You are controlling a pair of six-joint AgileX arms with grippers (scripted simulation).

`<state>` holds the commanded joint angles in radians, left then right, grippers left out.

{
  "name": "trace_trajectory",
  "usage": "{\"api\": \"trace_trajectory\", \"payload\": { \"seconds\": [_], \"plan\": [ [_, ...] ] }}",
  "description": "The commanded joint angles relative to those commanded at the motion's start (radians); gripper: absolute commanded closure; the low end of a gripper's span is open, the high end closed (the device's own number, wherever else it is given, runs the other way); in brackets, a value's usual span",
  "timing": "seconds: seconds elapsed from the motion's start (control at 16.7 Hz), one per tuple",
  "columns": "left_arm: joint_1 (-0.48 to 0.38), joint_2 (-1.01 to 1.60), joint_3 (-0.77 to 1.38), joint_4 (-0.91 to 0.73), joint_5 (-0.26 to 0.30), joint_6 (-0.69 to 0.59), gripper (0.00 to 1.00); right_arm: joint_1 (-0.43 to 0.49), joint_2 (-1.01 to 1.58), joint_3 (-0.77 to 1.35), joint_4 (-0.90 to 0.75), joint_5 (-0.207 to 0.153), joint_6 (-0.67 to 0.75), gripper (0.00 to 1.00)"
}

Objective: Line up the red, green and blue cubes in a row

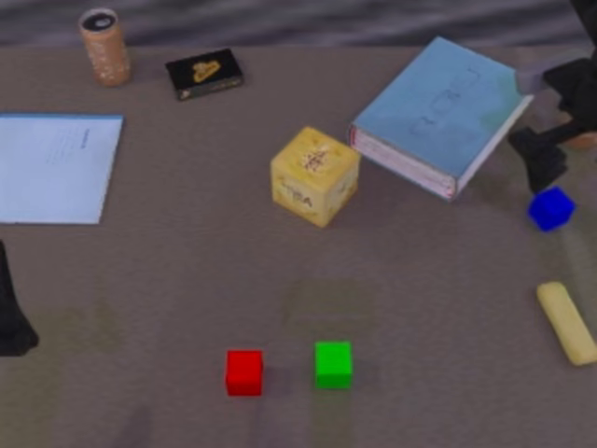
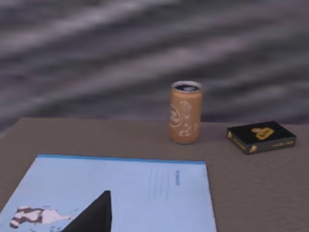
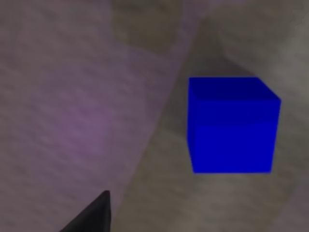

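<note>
At the table's far left edge the left gripper [image 1: 13, 322] is parked, mostly cut off by the frame; only a dark tip of it shows in its own wrist view, and whether its jaws are open or closed cannot be told. Beside it, toward the back, lies a pale blue booklet [image 1: 56, 166], its left part running out of the top view. Behind that stand an orange can [image 1: 104, 46] and, just to its right, a flat black box [image 1: 204, 73] with a gold mark.

Near the front, left of centre, the red cube [image 1: 243, 371] sits on the brown table [image 1: 168, 280], with the green cube [image 1: 333, 363] a short gap to its right, the two roughly level. Behind them, near the middle, is a large yellow printed box [image 1: 314, 175]; its marks are too blurred to read. To its right a thick blue-covered book [image 1: 438, 112] lies at an angle.

At the right edge the blue cube [image 1: 550, 208] rests on the table, well apart from the other two. The right gripper [image 1: 538, 161] hangs just behind and above it, not holding it; the arm is partly cut off, and its jaws' state cannot be told either. In the right wrist view the blue cube [image 3: 232, 124] fills much of the frame beside one dark fingertip [image 3: 94, 215]. Nearer the front, a pale yellow bar [image 1: 566, 322] lies at the right edge.
</note>
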<state>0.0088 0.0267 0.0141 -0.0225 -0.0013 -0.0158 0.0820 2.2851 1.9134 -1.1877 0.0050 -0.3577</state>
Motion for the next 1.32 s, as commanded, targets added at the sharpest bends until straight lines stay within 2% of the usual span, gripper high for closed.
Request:
{"api": "trace_trajectory", "payload": {
  "seconds": [0.42,0.84,1.14,1.32],
  "plan": [
    [0.011,-0.027,-0.014,0.022,0.001,0.016,0.0,-0.004,0.025,0.02,-0.006,0.0,-0.004,0.0],
    [0.011,-0.027,-0.014,0.022,0.001,0.016,0.0,0.001,0.102,-0.123,0.22,0.0,-0.002,0.0],
    [0.011,-0.027,-0.014,0.022,0.001,0.016,0.0,0.002,0.116,-0.142,0.247,0.0,-0.002,0.0],
    [0.011,-0.027,-0.014,0.022,0.001,0.016,0.0,0.002,0.116,-0.142,0.247,0.0,-0.002,0.23]
  ]
}}
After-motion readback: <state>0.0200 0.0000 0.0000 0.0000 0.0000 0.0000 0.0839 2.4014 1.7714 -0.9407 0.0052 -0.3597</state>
